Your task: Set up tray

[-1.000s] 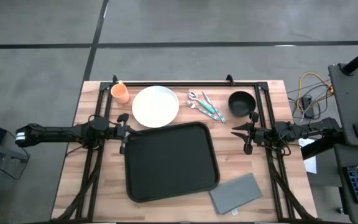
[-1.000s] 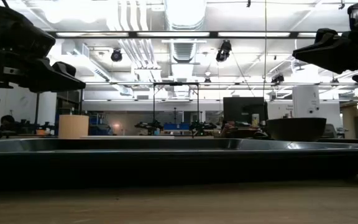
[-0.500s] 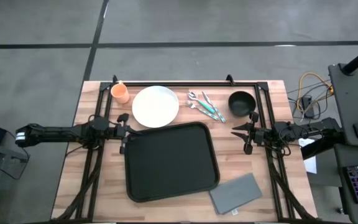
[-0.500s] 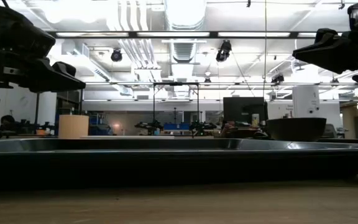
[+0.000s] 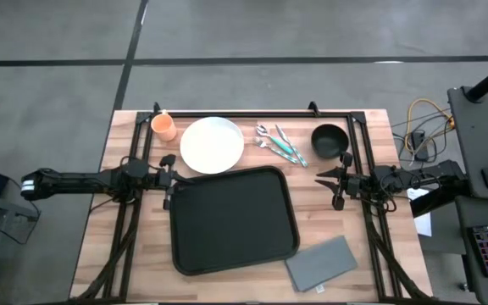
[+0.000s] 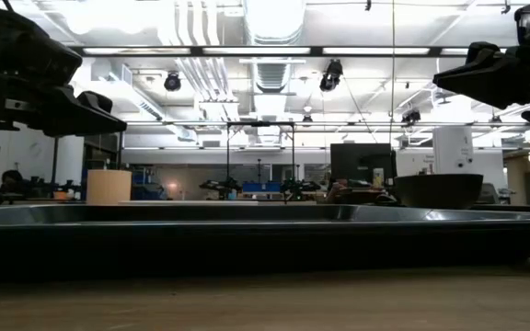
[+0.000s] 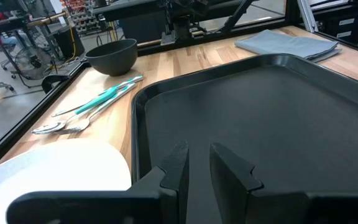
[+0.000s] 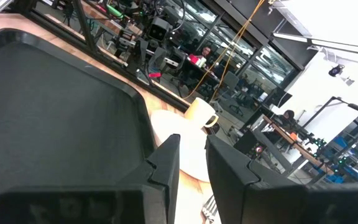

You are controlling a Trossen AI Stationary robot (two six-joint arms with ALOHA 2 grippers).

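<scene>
Tray (image 5: 233,220) is the thing to prepare, and it lies empty in the middle of the wooden table (image 5: 134,254), with its long side going from left to right. It is black plastic with rounded corners and a raised rim, so I judge it light, stiff and a little slippery, not fragile; the best place to hold it would be the rim, because the flat bottom gives nothing to pinch. The left gripper (image 5: 169,180) hovers just at the far left corner of the tray, and its fingers (image 7: 174,169) stand with only a narrow gap, holding nothing. The right gripper (image 5: 332,180) hangs beside the far right corner, apart from the rim, also with a narrow gap and empty. Behind the tray wait the white plate (image 5: 212,145), almost touching the far rim, the orange cup (image 5: 163,126), the cutlery (image 5: 280,143) with teal handles and the dark bowl (image 5: 330,140). The grey napkin (image 5: 321,263) lies near the tray's near right corner. The plate and bowl look breakable and probably need a gentle grip at their edges; the napkin is soft and will fold when lifted.
</scene>
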